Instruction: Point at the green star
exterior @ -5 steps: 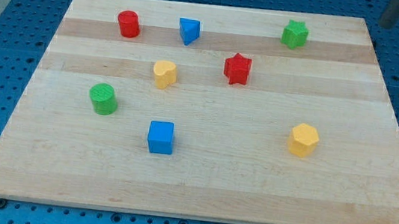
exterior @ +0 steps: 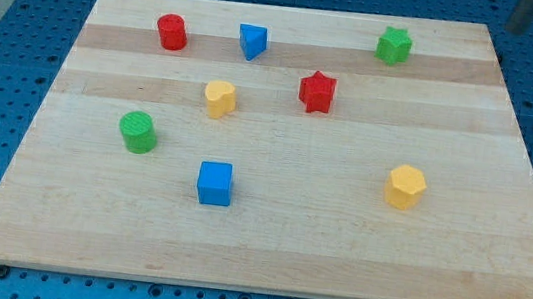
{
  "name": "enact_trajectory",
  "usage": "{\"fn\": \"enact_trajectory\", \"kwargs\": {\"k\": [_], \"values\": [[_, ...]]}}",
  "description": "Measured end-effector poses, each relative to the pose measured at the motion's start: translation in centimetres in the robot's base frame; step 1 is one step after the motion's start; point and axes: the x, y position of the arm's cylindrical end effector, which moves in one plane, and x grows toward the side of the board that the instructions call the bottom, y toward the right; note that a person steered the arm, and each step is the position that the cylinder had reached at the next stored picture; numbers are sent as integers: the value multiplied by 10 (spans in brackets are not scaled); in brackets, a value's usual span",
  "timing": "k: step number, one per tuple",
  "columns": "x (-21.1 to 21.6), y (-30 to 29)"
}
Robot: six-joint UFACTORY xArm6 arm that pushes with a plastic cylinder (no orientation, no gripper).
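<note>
The green star [exterior: 394,45] lies on the wooden board [exterior: 286,242] near its top right corner. A blurred dark rod shows at the view's top right, off the board over the blue table. My tip [exterior: 513,33] is to the right of the green star and a little above it, well apart from it and touching no block.
Also on the board are a red cylinder [exterior: 171,32], a blue triangular block [exterior: 252,40], a red star [exterior: 317,92], a rounded yellow block [exterior: 219,98], a green cylinder [exterior: 137,132], a blue cube [exterior: 214,184] and a yellow hexagon [exterior: 405,186].
</note>
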Motion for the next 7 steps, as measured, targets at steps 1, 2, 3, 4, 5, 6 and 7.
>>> {"fn": "enact_trajectory", "kwargs": {"k": [1, 2, 3, 4, 5, 6, 7], "values": [[0, -30], [0, -112], [2, -126], [3, -142], [17, -174], [18, -173], [49, -136]]}}
